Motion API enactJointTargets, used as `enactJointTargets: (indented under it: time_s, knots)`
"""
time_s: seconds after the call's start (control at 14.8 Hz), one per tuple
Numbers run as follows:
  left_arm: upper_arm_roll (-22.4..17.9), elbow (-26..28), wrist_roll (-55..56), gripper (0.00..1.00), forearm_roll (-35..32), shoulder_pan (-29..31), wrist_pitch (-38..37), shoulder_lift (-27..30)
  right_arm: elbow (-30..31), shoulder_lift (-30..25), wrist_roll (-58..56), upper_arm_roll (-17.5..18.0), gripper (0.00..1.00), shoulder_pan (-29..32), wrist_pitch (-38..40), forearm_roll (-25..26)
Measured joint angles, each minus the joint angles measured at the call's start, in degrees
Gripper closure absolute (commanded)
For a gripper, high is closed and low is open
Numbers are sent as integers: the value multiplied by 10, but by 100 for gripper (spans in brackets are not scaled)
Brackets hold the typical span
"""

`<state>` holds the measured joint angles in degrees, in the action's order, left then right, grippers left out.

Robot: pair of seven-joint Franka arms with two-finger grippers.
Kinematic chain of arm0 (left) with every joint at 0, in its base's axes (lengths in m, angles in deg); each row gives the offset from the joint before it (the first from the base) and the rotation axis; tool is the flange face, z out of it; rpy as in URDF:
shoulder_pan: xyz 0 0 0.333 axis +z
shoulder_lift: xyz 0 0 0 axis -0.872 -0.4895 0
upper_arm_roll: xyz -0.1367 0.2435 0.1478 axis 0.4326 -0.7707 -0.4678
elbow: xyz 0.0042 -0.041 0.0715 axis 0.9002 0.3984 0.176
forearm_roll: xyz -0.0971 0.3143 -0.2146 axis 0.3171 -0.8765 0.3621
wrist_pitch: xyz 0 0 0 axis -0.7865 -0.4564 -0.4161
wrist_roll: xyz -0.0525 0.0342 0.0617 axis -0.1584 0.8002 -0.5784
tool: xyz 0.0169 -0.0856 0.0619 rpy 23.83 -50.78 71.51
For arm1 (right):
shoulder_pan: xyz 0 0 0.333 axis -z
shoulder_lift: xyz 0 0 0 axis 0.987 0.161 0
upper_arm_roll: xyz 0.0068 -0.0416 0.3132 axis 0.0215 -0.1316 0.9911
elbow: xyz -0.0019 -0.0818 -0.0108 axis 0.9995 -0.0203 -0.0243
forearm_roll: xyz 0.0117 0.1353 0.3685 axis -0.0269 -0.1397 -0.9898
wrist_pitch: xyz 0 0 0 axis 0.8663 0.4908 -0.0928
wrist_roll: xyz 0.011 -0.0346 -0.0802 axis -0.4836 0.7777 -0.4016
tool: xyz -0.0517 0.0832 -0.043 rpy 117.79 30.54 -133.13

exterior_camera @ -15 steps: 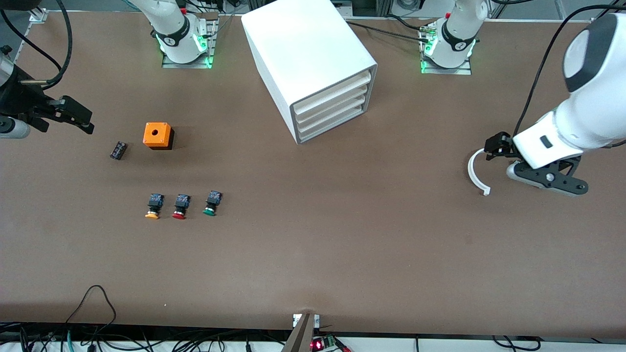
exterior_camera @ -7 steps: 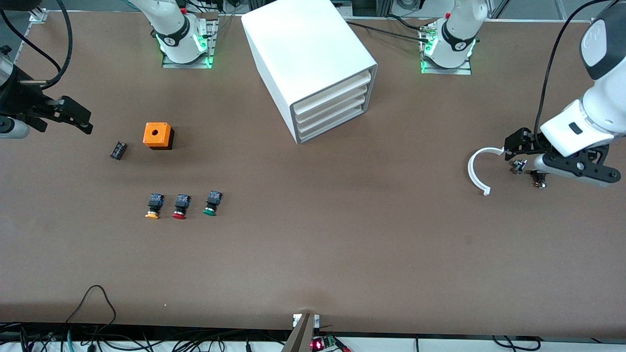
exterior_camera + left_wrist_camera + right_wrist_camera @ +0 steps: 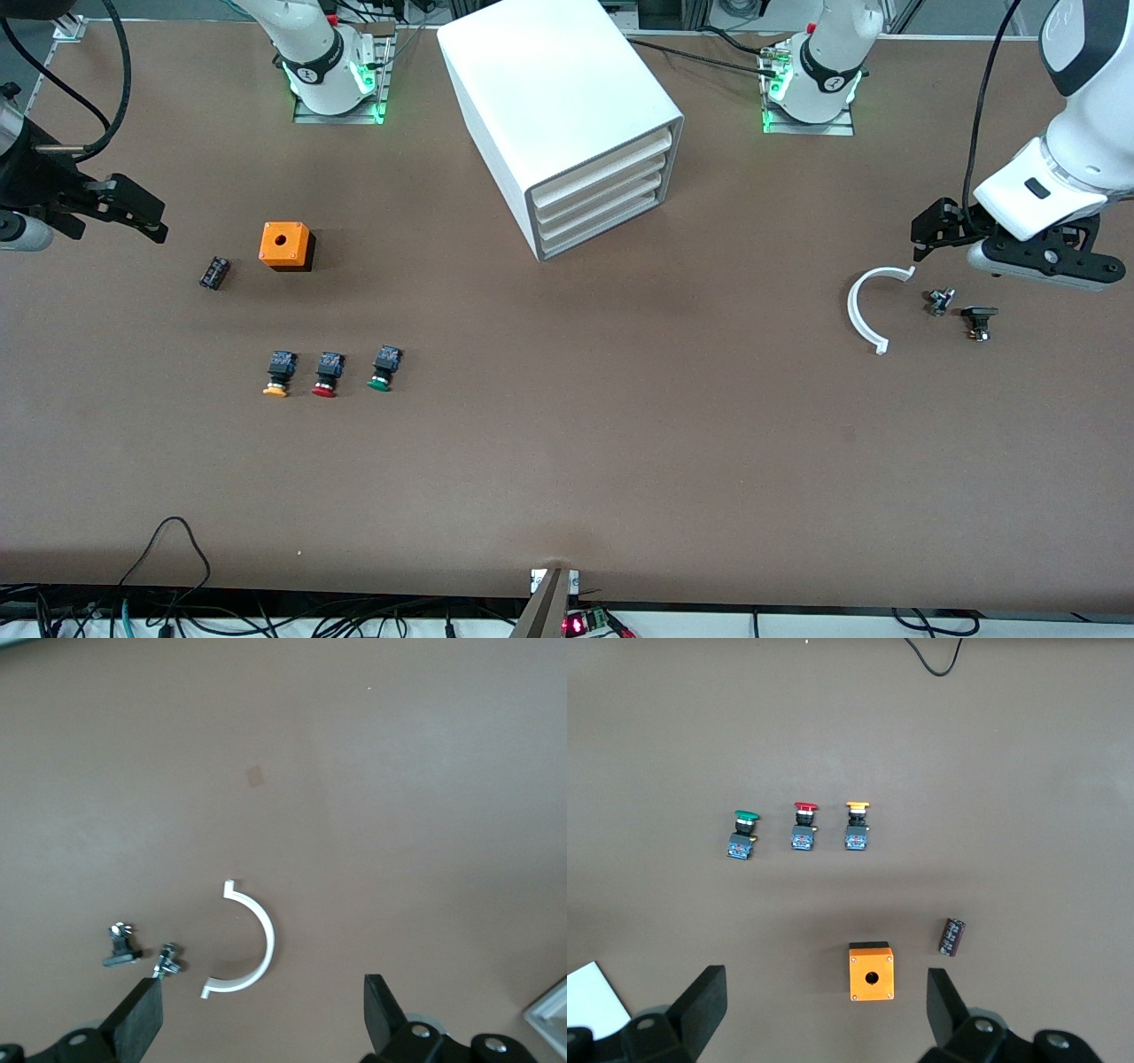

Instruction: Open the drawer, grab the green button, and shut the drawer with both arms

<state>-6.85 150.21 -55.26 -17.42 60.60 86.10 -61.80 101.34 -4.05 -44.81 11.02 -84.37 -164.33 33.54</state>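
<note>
Nearest you, the button (image 3: pixel 381 368) lies on the worktop (image 3: pixel 567 461), well apart from both hands. The drawer (image 3: pixel 602 226) sits shut. Your right hand (image 3: pixel 133 213) and left hand (image 3: pixel 930 232) hang open, holding nothing.

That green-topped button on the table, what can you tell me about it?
The button is small, with a round green cap, a short dark neck and a black body with a blue detail. It looks like plastic. It lies on its side on the brown table, cap pointing toward the front camera, at one end of a row beside a red-capped button and a yellow-capped button. Nothing touches it but the table; no end effector is near it.
</note>
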Motion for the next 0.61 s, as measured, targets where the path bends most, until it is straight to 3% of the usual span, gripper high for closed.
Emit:
enactJointTargets:
  time_s: [0.27,0.61]
  knots:
    - [-2,0,47,0,7,-7,-12,3,0,0,0,0,0,0,0,0]
    - [-12,-6,27,0,7,-8,-13,4,0,0,0,0,0,0,0,0]
